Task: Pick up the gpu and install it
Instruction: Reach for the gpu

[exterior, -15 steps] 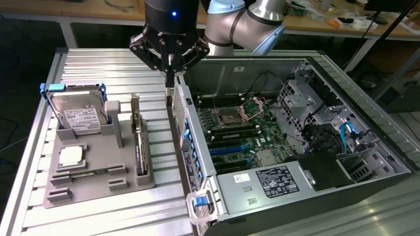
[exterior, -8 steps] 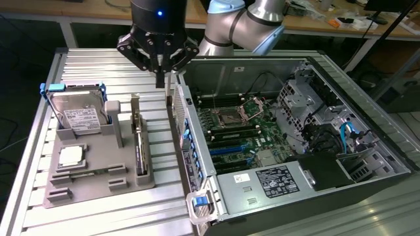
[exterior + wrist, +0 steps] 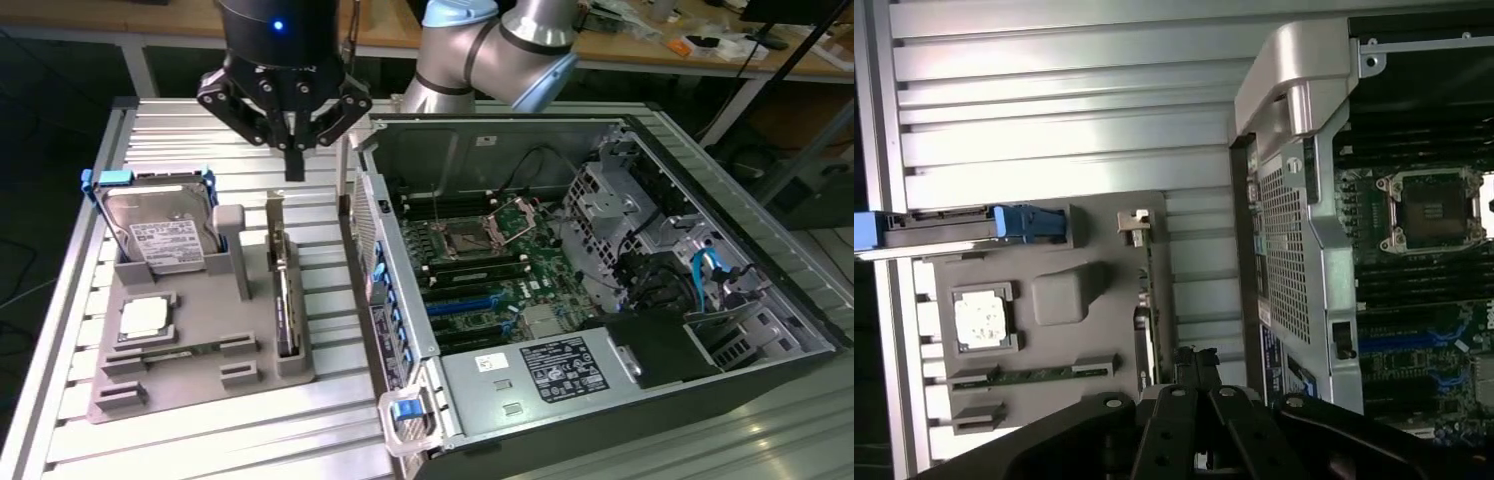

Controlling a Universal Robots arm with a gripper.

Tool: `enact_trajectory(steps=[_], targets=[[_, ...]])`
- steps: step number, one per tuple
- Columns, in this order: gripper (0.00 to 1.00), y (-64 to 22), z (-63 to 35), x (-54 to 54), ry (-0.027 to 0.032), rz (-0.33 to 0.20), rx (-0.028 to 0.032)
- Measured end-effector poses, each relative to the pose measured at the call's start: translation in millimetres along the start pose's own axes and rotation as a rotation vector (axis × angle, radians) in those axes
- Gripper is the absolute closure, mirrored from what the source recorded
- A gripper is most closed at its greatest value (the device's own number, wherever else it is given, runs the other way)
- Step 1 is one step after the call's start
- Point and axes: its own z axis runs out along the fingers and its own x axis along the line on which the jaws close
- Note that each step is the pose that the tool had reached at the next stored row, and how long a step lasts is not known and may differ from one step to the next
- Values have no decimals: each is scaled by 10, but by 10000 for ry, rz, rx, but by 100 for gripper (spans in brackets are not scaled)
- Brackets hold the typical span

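Observation:
The gpu (image 3: 284,290) stands on its long edge in a slot of the grey holder tray (image 3: 200,385), its silver bracket end pointing toward the back of the table. In the wrist view the gpu (image 3: 1150,290) appears as a thin dark strip with the bracket at one end. My gripper (image 3: 294,165) hangs above the near end of the card, apart from it, fingers pressed together and holding nothing. The wrist view has the gripper (image 3: 1194,358) over the card's near end. The open computer case (image 3: 561,290) lies beside the tray, motherboard (image 3: 494,270) exposed.
A hard drive (image 3: 158,235) in a blue frame stands at the tray's back in the exterior view's left. A square processor chip (image 3: 144,318) lies in front of it. The case's side wall (image 3: 367,250) rises right next to the gpu. A memory stick (image 3: 1034,375) lies in the tray.

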Motion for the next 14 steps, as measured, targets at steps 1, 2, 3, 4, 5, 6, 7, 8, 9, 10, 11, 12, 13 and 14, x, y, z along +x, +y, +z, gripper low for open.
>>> enact_trajectory(steps=[1,2,3,4,5,6,7,8,9,10,11,12,13,14], targets=[[89,-4,0,31,0,0,-1],[89,-8,-1,61,0,-1,-1],[89,-11,-2,92,-1,-1,-1],[89,-15,-2,121,-1,-1,-2],[89,-19,-4,151,-1,-2,-1],[89,-23,-5,181,0,-1,-1],[89,-27,-6,210,0,0,0],[89,-31,-6,235,-1,0,-1],[89,-35,-7,259,0,0,0],[89,-37,-7,277,-1,0,-1],[89,-38,-7,289,-1,0,-1],[89,-39,-7,303,-1,0,-1],[89,-40,-7,313,-1,-1,-1],[89,-41,-7,317,-1,-1,-2]])
